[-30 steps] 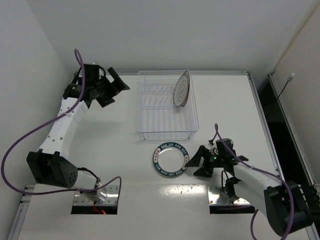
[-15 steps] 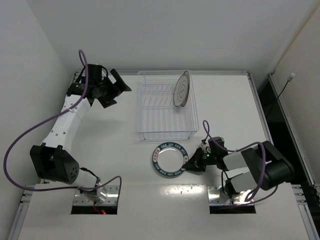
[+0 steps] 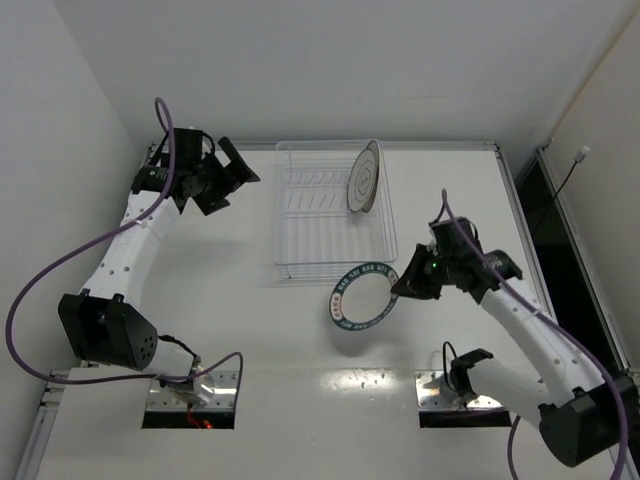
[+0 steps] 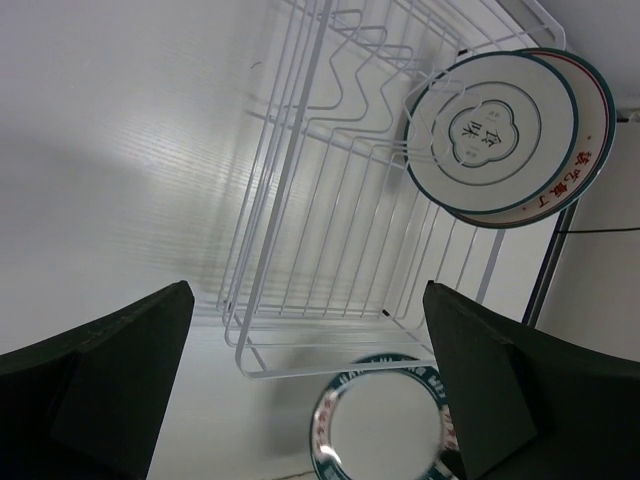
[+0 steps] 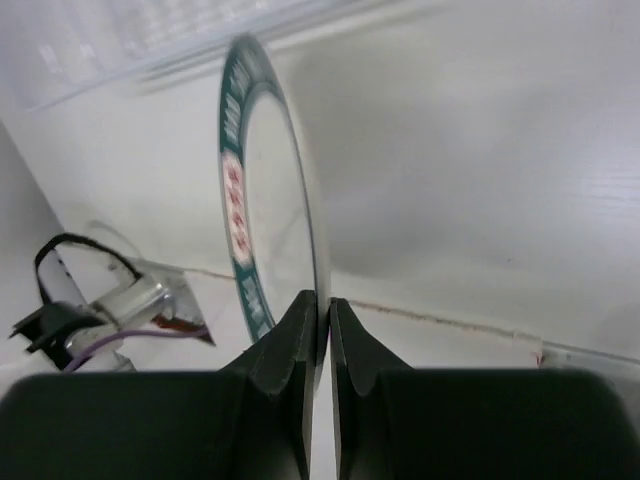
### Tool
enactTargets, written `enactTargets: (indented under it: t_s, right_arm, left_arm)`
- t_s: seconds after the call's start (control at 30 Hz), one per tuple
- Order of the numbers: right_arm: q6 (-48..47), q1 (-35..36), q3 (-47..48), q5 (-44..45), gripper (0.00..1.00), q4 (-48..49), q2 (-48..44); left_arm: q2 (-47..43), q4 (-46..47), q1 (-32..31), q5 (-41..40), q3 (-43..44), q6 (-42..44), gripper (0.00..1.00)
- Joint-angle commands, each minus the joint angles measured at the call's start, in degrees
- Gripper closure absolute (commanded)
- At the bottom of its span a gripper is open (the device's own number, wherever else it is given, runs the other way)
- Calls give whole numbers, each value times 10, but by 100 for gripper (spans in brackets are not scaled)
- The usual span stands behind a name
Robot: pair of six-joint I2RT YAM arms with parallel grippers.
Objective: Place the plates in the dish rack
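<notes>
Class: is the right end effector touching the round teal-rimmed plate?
Touching. Right wrist view shows the right end effector pinching the teal-rimmed plate.

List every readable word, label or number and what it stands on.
None reads clearly.
Dark teal-rimmed round plate in right gripper: rim lettering, blurred.
Front white round plate in white wire dish rack: two centre characters, too small.
Rear white plate: red rim characters, too small.

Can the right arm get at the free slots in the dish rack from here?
Probably yes. The right gripper holds the teal plate at the dish rack's near edge, slots beside the two racked plates look bare, and the left gripper sits aside.
</notes>
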Motion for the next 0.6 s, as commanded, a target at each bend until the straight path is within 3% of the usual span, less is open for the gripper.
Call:
enactTargets:
  t_s: [0.0, 0.2, 0.37, 0.4, 0.53, 0.57]
  right_arm:
    - [-64, 2, 199, 55, 100, -162, 42]
    - [-120, 16, 389, 70, 100, -218, 122]
    - [-174, 16, 666, 233, 100, -224, 267]
    - [-200, 24, 694, 300, 100, -212, 313]
    - [-251, 36, 811, 407, 100, -147, 423]
    - [-260, 43, 876, 430, 100, -147, 454]
  left_arm:
    - [-26, 1, 1, -18, 28, 8, 1]
    - [-26, 1, 1, -18, 39, 8, 1]
    - [-26, 1, 1, -18, 39, 3, 1]
    - [-32, 7, 1, -18, 39, 3, 1]
    - [-32, 7, 1, -12, 39, -2, 1]
    - [-32, 7, 1, -7, 39, -2, 1]
